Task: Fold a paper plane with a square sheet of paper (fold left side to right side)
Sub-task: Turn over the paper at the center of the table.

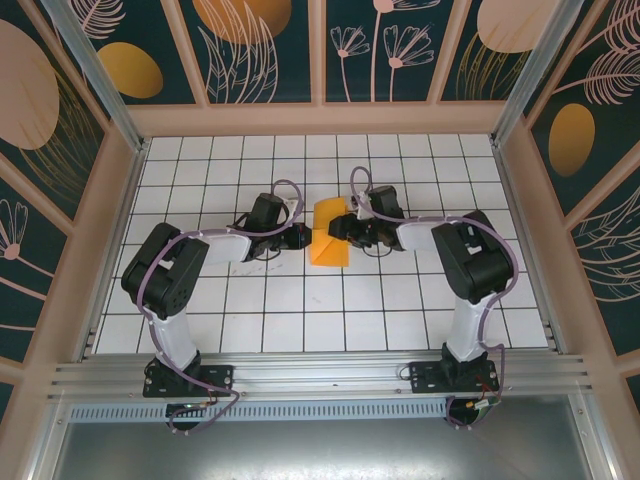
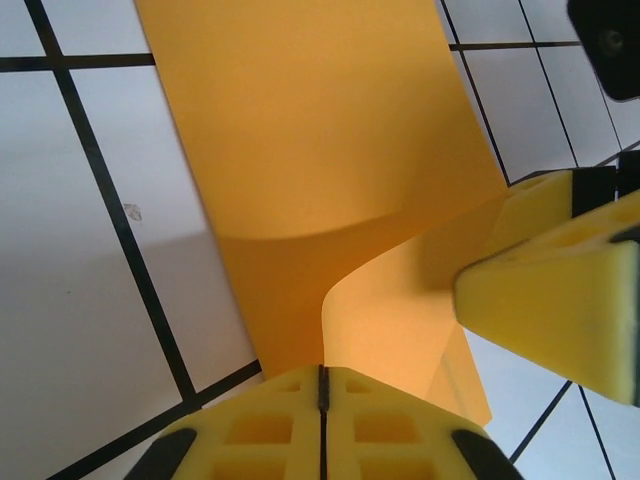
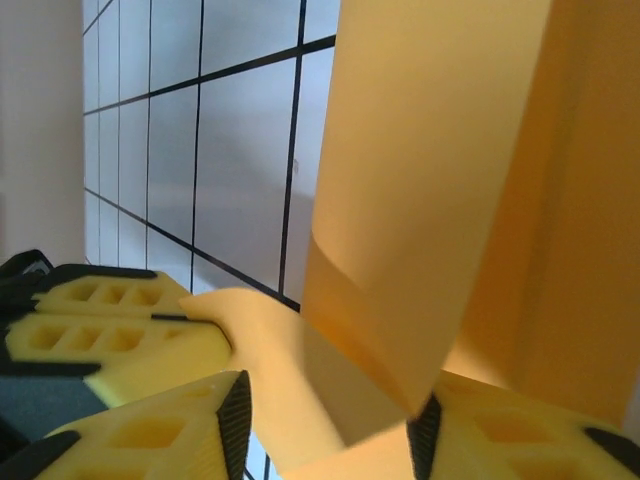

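Note:
The square sheet of paper is orange-yellow and lies partly folded on the white grid table, mid-table between the two arms. My left gripper reaches it from the left. In the left wrist view its yellow fingers meet at a closed seam, pinching a curled-up flap of the sheet. My right gripper comes in from the right. In the right wrist view its jaws stand apart with the bent sheet passing loosely between them. The left gripper holds the flap's corner there.
Patterned dark wall panels with orange ovals and pale wooden posts close in the table on three sides. An aluminium rail carrying both arm bases runs along the near edge. Bare grid tiles lie between the paper and the bases.

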